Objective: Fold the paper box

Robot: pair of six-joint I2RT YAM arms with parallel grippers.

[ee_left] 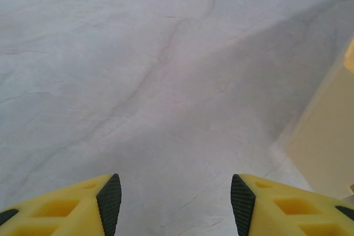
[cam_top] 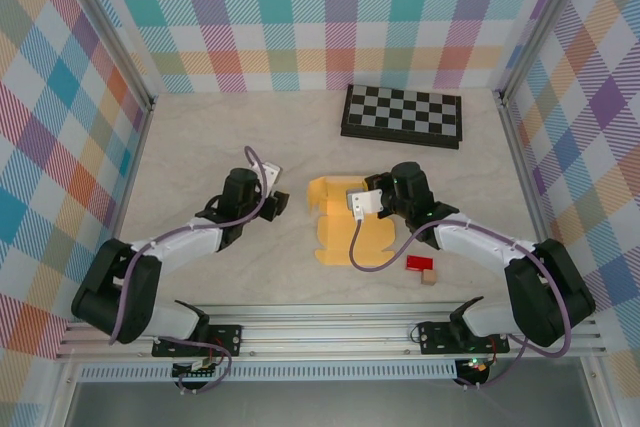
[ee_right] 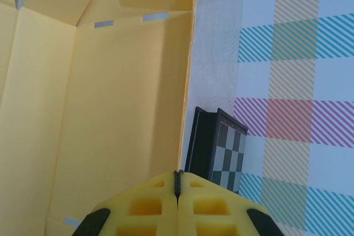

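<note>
On the tabletop [cam_top: 200, 137], the right hand [ee_right: 177, 183] pinches a panel edge of the box [cam_top: 332, 237], likely light, creasable card; left hand [ee_left: 176, 192] gapes empty.

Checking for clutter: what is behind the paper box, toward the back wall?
The checkerboard lies behind the box, apart from it. The right tool and arm cover the box's far right corner, so anything there is hidden.

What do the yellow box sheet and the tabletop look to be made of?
Paper box: thin cardboard, matte yellow-orange; crisp fold lines and cut slots suggest it. Table: smooth pale surface with faint marble-like veins, probably a printed laminate or sheet; cannot tell which.
</note>
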